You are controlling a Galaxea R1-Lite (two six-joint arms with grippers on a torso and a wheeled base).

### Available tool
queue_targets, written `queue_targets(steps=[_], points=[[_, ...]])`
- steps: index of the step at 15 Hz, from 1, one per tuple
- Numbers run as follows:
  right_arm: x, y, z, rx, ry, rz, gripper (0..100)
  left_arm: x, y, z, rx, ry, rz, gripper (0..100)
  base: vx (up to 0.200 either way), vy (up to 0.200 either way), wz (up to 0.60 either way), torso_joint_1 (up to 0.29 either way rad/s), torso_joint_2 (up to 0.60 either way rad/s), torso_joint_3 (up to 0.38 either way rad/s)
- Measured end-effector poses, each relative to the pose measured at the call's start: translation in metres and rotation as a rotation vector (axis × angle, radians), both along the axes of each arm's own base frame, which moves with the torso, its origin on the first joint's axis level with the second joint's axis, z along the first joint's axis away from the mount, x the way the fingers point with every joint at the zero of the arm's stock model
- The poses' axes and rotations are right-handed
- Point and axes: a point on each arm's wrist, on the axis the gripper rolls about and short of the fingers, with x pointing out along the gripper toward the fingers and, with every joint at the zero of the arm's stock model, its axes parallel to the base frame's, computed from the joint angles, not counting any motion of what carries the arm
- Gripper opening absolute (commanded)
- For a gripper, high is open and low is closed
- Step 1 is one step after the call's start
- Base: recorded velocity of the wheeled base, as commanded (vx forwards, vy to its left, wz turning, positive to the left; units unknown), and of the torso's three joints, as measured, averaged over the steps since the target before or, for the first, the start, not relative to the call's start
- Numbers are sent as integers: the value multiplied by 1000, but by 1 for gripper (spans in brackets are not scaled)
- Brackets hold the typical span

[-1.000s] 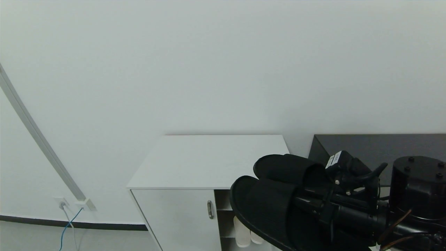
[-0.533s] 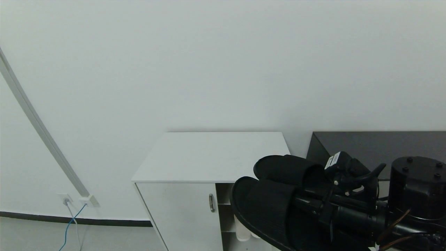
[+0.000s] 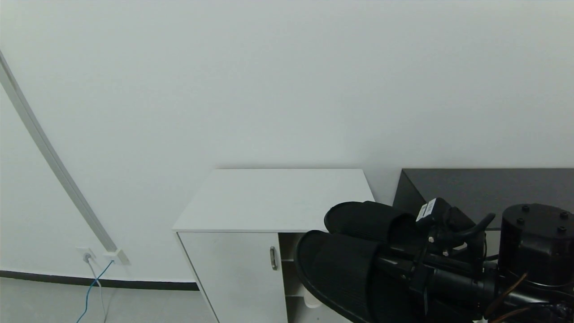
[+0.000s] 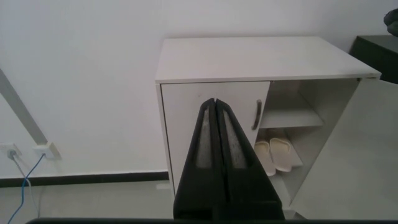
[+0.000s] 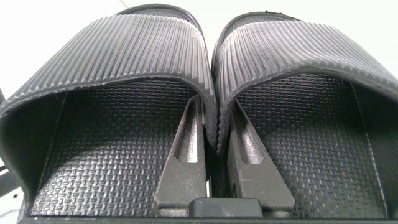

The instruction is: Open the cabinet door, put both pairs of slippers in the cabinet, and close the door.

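A white cabinet [image 3: 269, 199] stands against the wall, its left door [image 3: 233, 273] closed and its right side open. In the left wrist view the cabinet [image 4: 261, 59] has its right door [image 4: 357, 155] swung open, and a pair of white slippers [image 4: 277, 154] lies on the lower shelf. My right gripper [image 5: 214, 109] is shut on the inner walls of a pair of black slippers [image 5: 155, 68], one finger inside each. That black pair [image 3: 354, 260] hangs in front of the open compartment. My left gripper [image 4: 215, 102] is shut on nothing, some way off and facing the closed door.
A dark table [image 3: 484, 186] stands right of the cabinet. Low on the wall at the left, a socket [image 3: 87, 258] has a blue cable hanging from it. A diagonal cable duct [image 3: 54, 161] runs along the wall. Bare floor lies in front of the cabinet.
The head camera has shifted, so the cabinet sits a little further right and higher in the picture. The black slippers stay held in my right gripper, nearly in the same place.
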Motion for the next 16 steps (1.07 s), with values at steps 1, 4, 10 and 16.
queue_targets(steps=[1, 4, 10, 16], points=[[0, 0, -1, -2, 2, 0, 0, 0, 0, 0, 0, 0, 0, 0, 0, 0, 0, 0, 0, 0], [-1, 0, -1, -4, 4, 4, 0, 0, 0, 0, 0, 0, 0, 0, 0, 0, 0, 0, 0, 0], [-4, 1, -3, -8, 8, 16, 0, 0, 0, 0, -1, 0, 0, 0, 0, 0, 0, -122, 277, 148], [-4, 2, -3, -9, 10, 17, 0, 0, 0, 0, -2, 0, 0, 0, 0, 0, 0, -155, 345, 185]])
